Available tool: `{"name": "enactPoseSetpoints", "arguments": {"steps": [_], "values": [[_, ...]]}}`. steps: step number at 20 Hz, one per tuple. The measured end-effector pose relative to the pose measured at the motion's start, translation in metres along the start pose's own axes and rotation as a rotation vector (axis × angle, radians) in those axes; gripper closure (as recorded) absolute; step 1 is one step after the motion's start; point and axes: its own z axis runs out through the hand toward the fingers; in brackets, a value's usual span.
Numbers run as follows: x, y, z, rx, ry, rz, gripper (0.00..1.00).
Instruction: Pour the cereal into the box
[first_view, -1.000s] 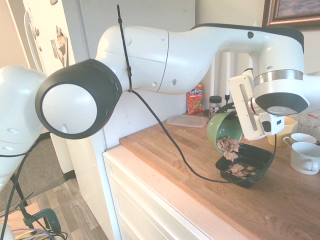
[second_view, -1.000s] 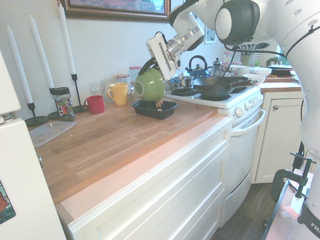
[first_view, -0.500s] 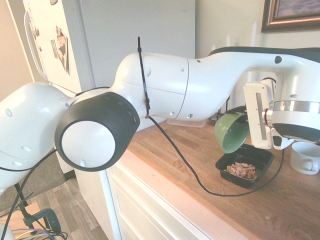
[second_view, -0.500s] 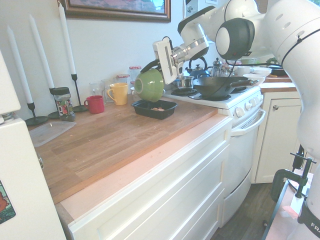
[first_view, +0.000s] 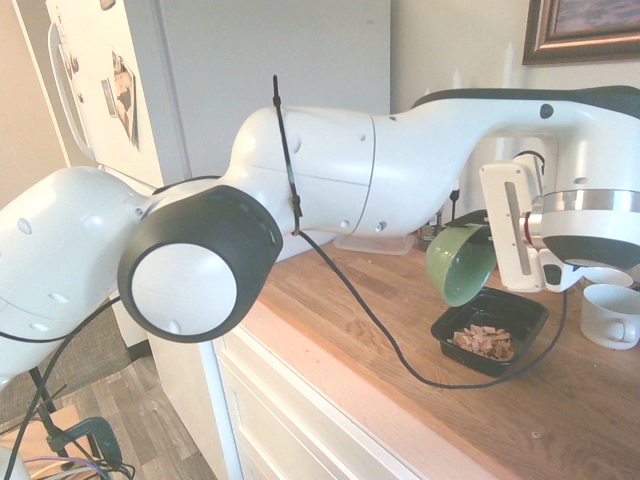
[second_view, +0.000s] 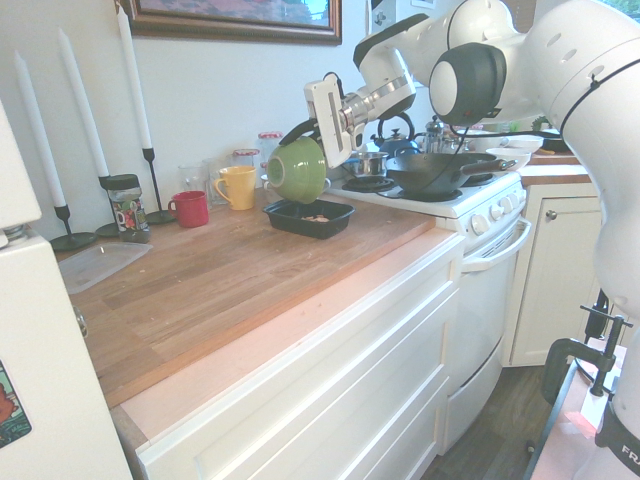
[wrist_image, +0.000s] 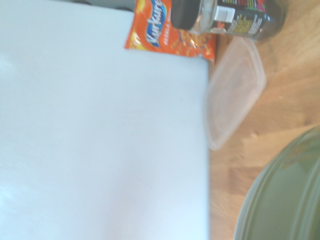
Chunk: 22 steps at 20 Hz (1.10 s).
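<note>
The cereal (first_view: 482, 341) lies as a loose heap of tan flakes inside the box (first_view: 522, 307), a shallow black tray on the wooden counter. Above the box's near left corner hangs a green bowl (first_view: 462, 265), tipped on its side with its mouth toward the box and nothing visible inside. My gripper (first_view: 470, 222) is shut on the bowl's upper rim. From the other side, the bowl (second_view: 298, 170) hangs under the gripper (second_view: 301, 133), just above the box (second_view: 338, 221) with a few flakes of cereal (second_view: 317, 217) showing. The wrist view shows the bowl's rim (wrist_image: 285, 195).
A red mug (second_view: 190, 208), a yellow mug (second_view: 237, 186), a jar (second_view: 124, 205) and candlesticks stand along the back wall. A clear plastic lid (second_view: 100, 262) lies by the fridge, near an orange snack bag (wrist_image: 170, 30). White mugs (first_view: 610, 312) sit beyond the box. The stove (second_view: 440, 185) adjoins the counter.
A second ago flakes were spilling from the bowl into the box; now they all lie in the box. The arm has swung, and the tipped bowl stayed at about the same height.
</note>
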Motion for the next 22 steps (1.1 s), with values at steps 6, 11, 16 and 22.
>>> {"name": "enactPoseSetpoints", "arguments": {"steps": [6, 11, 16, 22], "values": [[-0.035, -0.047, 0.02, -0.257, 0.242, -0.019, 1.0], [-0.042, -0.065, 0.072, -0.476, 0.461, -0.034, 1.0], [-0.062, -0.071, 0.126, -0.697, 0.673, -0.061, 1.0], [-0.095, -0.062, 0.178, -0.969, 0.936, -0.095, 1.0]]}}
